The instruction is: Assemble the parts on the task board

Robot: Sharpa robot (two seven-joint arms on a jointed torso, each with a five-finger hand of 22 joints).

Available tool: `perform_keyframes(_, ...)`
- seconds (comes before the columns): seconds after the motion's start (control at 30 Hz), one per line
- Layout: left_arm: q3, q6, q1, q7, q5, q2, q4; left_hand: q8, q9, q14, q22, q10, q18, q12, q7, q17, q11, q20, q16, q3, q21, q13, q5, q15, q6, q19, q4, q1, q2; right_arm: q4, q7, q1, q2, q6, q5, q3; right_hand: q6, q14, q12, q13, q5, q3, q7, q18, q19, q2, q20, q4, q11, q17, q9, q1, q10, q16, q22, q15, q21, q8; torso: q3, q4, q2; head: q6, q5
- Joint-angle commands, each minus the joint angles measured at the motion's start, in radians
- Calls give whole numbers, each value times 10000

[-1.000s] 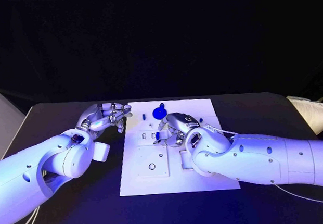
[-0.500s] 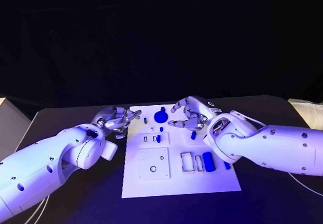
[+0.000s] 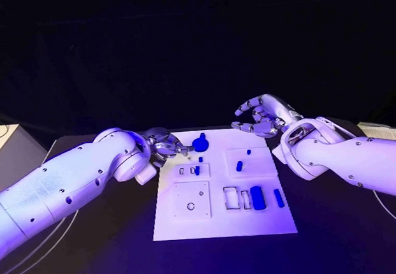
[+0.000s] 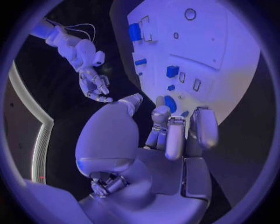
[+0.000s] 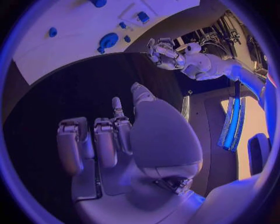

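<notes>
Meanwhile, both hands sit at the board's far end

Broadly, the black counter point(image 3: 96, 247) carries the white task board point(image 3: 225, 224) at its middle, between the two arms. The left hand point(image 3: 166, 144) hangs at the board's far left corner, just beside the round blue part point(image 3: 200, 143); its fingers point(image 4: 175, 140) are curled forward with nothing visibly between them, probably lining up on the small blue peg left of the round part. The right hand point(image 3: 263, 117) is raised beyond the far right corner, its fingers curled loosely and holding nothing. Small blue parts lie on the board: a long one point(image 3: 256, 197) and a thin one point(image 3: 278, 198) beside the rectangular slots point(image 3: 230, 198) near the right edge, a short one point(image 3: 239, 166) farther back.
</notes>
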Motion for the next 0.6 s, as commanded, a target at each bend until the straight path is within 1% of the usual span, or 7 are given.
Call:
perform_keyframes(0.03,-130,1262,221,-917,-1224,286,-274,66,44,626,-2,46,-115,60,4,1532,-48,1,36,-69,31,-8,-42,-79,92,68,-4,-125,5,-45,264,59,-51,24,501,13,-104,1030,-59,1520,62,66,11,14,926,-81,4,9,7,2583,-9,-41,-111,23,2411,7,-65,-3,81,-56,-38,-40,62)
perform_keyframes(0.17,-349,1613,455,-1046,-1514,602,-636,86,105,624,25,8,-121,35,-2,1531,-57,-12,33,-105,40,-51,-45,-90,83,82,9,-232,33,-188,144,153,-78,132,801,27,-165,1026,-103,1482,67,55,25,32,894,-120,11,13,22,2567,-17,-88,-157,16,2361,17,-134,-28,106,-71,-32,-105,61)
perform_keyframes(0.23,-472,1818,588,-1107,-1738,803,-881,92,133,622,40,-13,-124,22,-5,1527,-59,-16,30,-115,45,-72,-43,-93,73,90,8,-278,57,-320,118,210,-78,200,1094,32,-202,1005,-178,1414,68,44,36,68,831,-146,16,15,31,2489,-20,-125,-234,-15,2260,24,-269,-42,89,-61,-18,-128,53)
perform_keyframes(0.27,-486,1844,604,-1115,-1773,831,-914,94,139,621,47,-18,-126,19,-5,1525,-59,-17,29,-117,48,-77,-42,-93,71,94,8,-287,62,-342,129,218,-76,205,1151,32,-207,1001,-195,1399,69,43,38,73,822,-148,17,15,33,2474,-21,-130,-251,-21,2246,25,-288,-43,96,-62,-17,-142,53)
perform_keyframes(0.43,-601,2061,714,-1177,-2022,1143,-1255,198,304,621,47,-85,-126,-20,-42,1533,-84,-32,27,-156,46,-139,-32,-111,114,88,-2,-409,122,-684,885,316,4,-86,2514,36,-476,247,-2169,-422,229,205,78,880,-806,-219,36,14,46,213,53,-65,-2151,-1254,-317,22,-3897,63,94,-51,-24,-211,49)
perform_keyframes(0.5,-632,2119,730,-1191,-2058,1242,-1336,211,327,621,72,-111,-131,-42,-46,1534,-88,-34,27,-160,55,-178,-29,-115,117,103,-1,-421,127,-830,1299,349,60,-397,3176,36,-590,-323,-3463,-1698,446,384,67,1223,-1560,-266,18,1,42,-1162,110,99,-3221,-2242,-1718,11,-5893,181,68,-51,-9,-218,42)
perform_keyframes(0.6,-683,2215,742,-1208,-2109,1398,-1457,231,376,621,82,-142,-133,-65,-51,1535,-92,-40,25,-181,59,-211,-26,-120,107,107,3,-464,124,-1056,1830,393,158,-818,4104,36,-666,-820,-5011,-3455,768,656,45,1517,-2076,-352,-6,7,11,-2492,197,101,-4217,-3403,-3314,-25,-8083,387,42,-57,4,-239,35)
